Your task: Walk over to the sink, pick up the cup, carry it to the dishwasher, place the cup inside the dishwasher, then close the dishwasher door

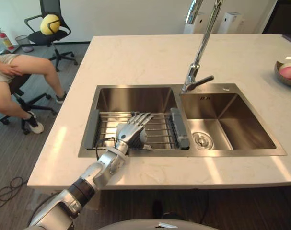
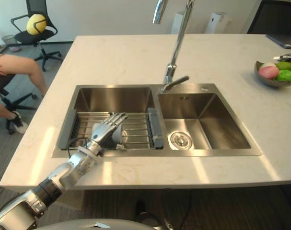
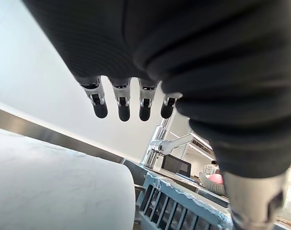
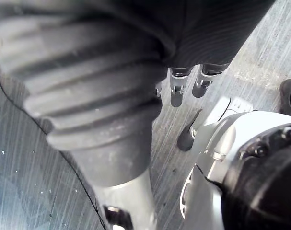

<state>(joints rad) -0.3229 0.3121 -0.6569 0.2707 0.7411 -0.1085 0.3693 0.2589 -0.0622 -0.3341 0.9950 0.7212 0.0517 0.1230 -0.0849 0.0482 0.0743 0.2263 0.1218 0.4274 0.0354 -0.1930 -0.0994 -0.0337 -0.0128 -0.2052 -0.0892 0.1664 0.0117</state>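
A pale grey cup (image 1: 144, 136) lies on the wire rack (image 1: 162, 128) in the sink's left basin, mostly covered by my left hand (image 1: 131, 128). That hand reaches in over the counter's front edge with its fingers (image 3: 119, 108) stretched straight above the cup's white side (image 3: 59, 187), not curled round it. Whether the palm touches the cup I cannot tell. My right hand (image 4: 177, 94) hangs down beside my body over the grey floor, fingers relaxed and holding nothing.
The steel double sink (image 1: 241, 143) sits in a pale stone counter (image 1: 135, 57), with a tall faucet (image 1: 201, 52) behind the divider. A fruit bowl (image 2: 273, 73) stands at the far right. A seated person (image 1: 20, 72) and an office chair (image 1: 50, 28) are off the counter's left.
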